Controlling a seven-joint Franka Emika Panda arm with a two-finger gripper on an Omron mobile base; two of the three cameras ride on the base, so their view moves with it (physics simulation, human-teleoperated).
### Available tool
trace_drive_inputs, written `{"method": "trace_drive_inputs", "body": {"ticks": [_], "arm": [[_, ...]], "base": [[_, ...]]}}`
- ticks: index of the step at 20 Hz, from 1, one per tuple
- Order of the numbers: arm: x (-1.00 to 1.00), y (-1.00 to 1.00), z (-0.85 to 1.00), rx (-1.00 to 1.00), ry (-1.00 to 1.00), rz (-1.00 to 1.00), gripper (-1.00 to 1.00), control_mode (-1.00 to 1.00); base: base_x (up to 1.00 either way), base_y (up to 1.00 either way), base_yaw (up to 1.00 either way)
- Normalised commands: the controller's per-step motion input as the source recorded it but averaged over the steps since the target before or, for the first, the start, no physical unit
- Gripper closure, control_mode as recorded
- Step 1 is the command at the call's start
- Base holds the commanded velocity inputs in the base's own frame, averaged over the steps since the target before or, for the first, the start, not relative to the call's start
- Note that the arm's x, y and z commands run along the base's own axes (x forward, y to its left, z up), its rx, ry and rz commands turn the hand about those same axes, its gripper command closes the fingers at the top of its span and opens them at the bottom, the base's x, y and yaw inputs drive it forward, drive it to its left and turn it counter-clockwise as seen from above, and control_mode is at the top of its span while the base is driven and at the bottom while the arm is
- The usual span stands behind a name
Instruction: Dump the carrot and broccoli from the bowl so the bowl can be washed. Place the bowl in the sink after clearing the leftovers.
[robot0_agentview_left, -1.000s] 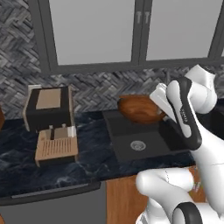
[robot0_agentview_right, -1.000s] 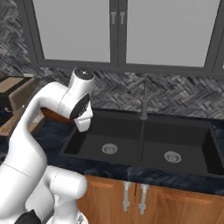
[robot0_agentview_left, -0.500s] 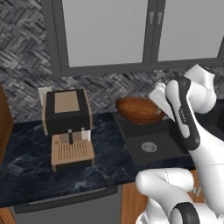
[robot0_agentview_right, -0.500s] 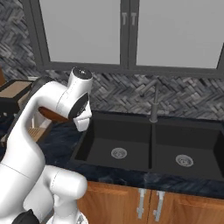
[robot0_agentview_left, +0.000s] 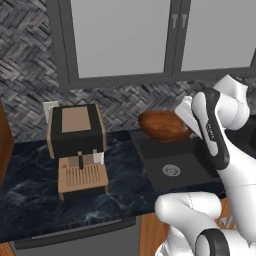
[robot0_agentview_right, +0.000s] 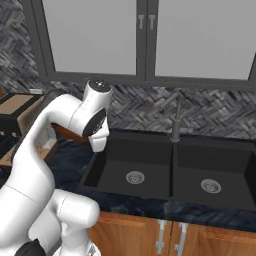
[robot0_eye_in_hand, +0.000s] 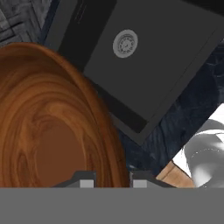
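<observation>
— Bowl (robot0_eye_in_hand: 48, 127) first: where do we have it?

— Clamped by its rim between our fingers (robot0_eye_in_hand: 86, 178). In the hand view the rim passes straight through the narrow gap between the two tips, and the wooden hollow spreads away from them, up and to the left. From the left base view the bowl (robot0_agentview_left: 164, 125) hangs in the air, tilted on edge, above the back corner of the sink (robot0_agentview_left: 172, 162).

— Anything left inside it?

— We see bare wood grain in the part that shows; no carrot and no broccoli there. We cannot place either piece anywhere in these views, so we judge the dumping is done or nearly so, not proven.

— So which step are we in?

— Carrying the bowl to the sink, we think. Beyond the fingers, past the bowl's edge, lies the black basin with its silver drain (robot0_eye_in_hand: 125, 43). The right base view shows a second basin further along, past the faucet (robot0_agentview_right: 176, 120).

— What does the next move call for?

— Bringing the fingers further out over the basin so the bowl clears the worktop (robot0_agentview_left: 35, 200) edge, levelling it, lowering it close to the basin floor, and only then parting the fingers. Released from up here on edge, it could roll or clatter.
</observation>
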Motion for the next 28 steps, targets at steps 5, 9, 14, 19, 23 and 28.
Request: {"method": "trace_drive_inputs", "body": {"ticks": [5,9,14,19,23,28], "arm": [[0.21,-0.45,-0.46,0.01,0.19,-0.50,1.00,-1.00],[0.49,-0.08,-0.48,0.00,0.17,-0.62,1.00,-1.00],[0.61,-0.05,-0.47,0.08,0.13,-0.53,1.00,-1.00],[0.67,-0.10,-0.47,0.03,0.19,-0.38,1.00,-1.00],[0.09,-0.01,-0.17,0.00,0.11,-0.09,1.00,-1.00],[0.11,0.00,-0.68,-0.02,0.10,-0.06,1.00,-1.00]], "base": [[0.00,0.00,0.00],[0.00,0.00,0.00],[0.00,0.00,0.00],[0.00,0.00,0.00],[0.00,0.00,0.00],[0.00,0.00,0.00]]}}
